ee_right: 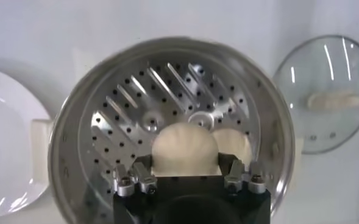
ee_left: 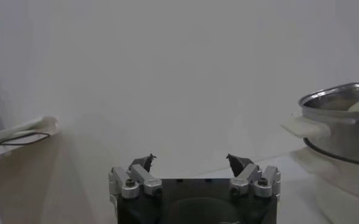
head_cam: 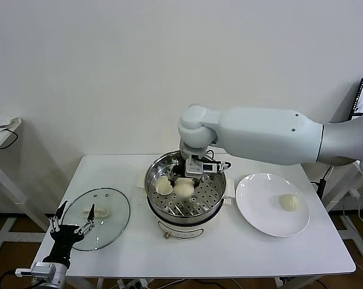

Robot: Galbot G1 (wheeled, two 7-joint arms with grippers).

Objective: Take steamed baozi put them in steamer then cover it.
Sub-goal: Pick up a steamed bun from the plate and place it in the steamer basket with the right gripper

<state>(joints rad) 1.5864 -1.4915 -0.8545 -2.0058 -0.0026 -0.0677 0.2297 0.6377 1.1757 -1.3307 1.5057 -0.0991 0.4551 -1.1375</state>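
Bun in hand: a steamed baozi (ee_right: 184,146) sat between the fingers of my right tool (ee_right: 188,176), clenched on its two sides, low over the perforated tray.
Buns already placed: the head view showed two buns on the tray, one (head_cam: 164,187) toward my left and one (head_cam: 183,188) at the centre under the tool; which of them was the held one I could not tell there. In the right wrist view a second bun (ee_right: 235,141) lay just beside the held one, touching or nearly so.
Steamer: the steamer (head_cam: 215,205) stood at mid-counter, open, with bare tray on the side toward the plate.
Step in hand: I judged this to be setting the bun down; done well, that meant lowering until it rested flat, then parting the fingers only enough to clear its sides, and lifting straight up so the neighbour was not nudged.
Remaining bun: one baozi (head_cam: 289,202) waited on the white plate (head_cam: 253,211) to my right.
Cover: the cover (head_cam: 112,220) lay flat on the counter (head_cam: 229,253) to my left, handle up.
Left tool: my left tool (head_cam: 71,221) hung released at the counter's near left edge, beside the cover.
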